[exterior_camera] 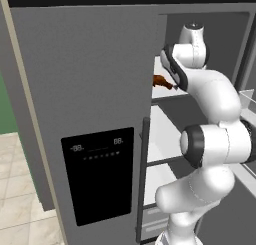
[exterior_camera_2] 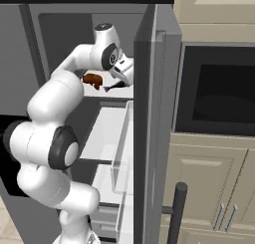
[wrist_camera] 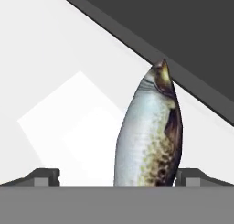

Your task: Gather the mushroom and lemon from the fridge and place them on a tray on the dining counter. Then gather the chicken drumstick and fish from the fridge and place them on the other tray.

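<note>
A silvery fish (wrist_camera: pixel 151 136) with a dark brown back lies on the white fridge shelf (wrist_camera: pixel 55 72), its head pointing away from my hand. My gripper (wrist_camera: pixel 117 177) is open and straddles the middle of the fish's body, which sits close to the right fingertip (wrist_camera: pixel 192 176). The brown chicken drumstick (exterior_camera: pixel 160 80) rests on the same upper shelf, to the left of my hand; it is also the brown chicken drumstick (exterior_camera_2: pixel 92 79) in the right base view. There my gripper (exterior_camera_2: pixel 113 86) reaches into the fridge just right of it.
The closed left fridge door (exterior_camera: pixel 90 89) with its black dispenser panel (exterior_camera: pixel 100 174) stands close on the left. The open right door (exterior_camera_2: pixel 149 113) with a clear bin (exterior_camera_2: pixel 122 153) flanks the arm. A wall oven (exterior_camera_2: pixel 214 88) and cabinets (exterior_camera_2: pixel 209 188) are to the right.
</note>
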Robot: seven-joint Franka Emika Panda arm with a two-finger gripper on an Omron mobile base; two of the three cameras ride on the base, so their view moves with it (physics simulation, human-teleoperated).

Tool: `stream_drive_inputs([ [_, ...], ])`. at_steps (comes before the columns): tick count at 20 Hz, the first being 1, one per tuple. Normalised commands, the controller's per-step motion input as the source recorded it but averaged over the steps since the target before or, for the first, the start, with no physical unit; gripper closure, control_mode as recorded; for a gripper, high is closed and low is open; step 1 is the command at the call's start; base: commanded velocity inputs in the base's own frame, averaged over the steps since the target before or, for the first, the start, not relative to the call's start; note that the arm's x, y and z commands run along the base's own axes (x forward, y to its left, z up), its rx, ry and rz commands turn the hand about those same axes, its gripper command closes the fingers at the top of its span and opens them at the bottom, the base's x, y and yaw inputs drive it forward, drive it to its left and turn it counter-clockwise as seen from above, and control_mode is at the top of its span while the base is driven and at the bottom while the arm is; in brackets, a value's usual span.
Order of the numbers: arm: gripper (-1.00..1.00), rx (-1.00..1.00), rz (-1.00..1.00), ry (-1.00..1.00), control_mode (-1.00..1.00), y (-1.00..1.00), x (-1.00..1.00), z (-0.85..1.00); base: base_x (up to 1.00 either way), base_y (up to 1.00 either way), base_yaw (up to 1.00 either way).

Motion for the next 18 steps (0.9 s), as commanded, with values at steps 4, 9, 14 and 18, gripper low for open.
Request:
stream_drive_inputs([
  [4,-1.0,0.0,-0.04,0.04,-1.0,-0.2,0.0,-0.13,0.0,0.0,0.0],
  [9,-1.0,0.0,-0.04,0.04,-1.0,-0.14,0.08,-0.14,0.0,0.0,0.0],
  [14,-1.0,0.0,-0.03,0.05,-1.0,-0.04,0.24,-0.16,0.0,0.0,0.0],
  [18,1.0,0.0,-0.02,0.04,-1.0,0.0,0.13,-0.22,0.0,0.0,0.0],
])
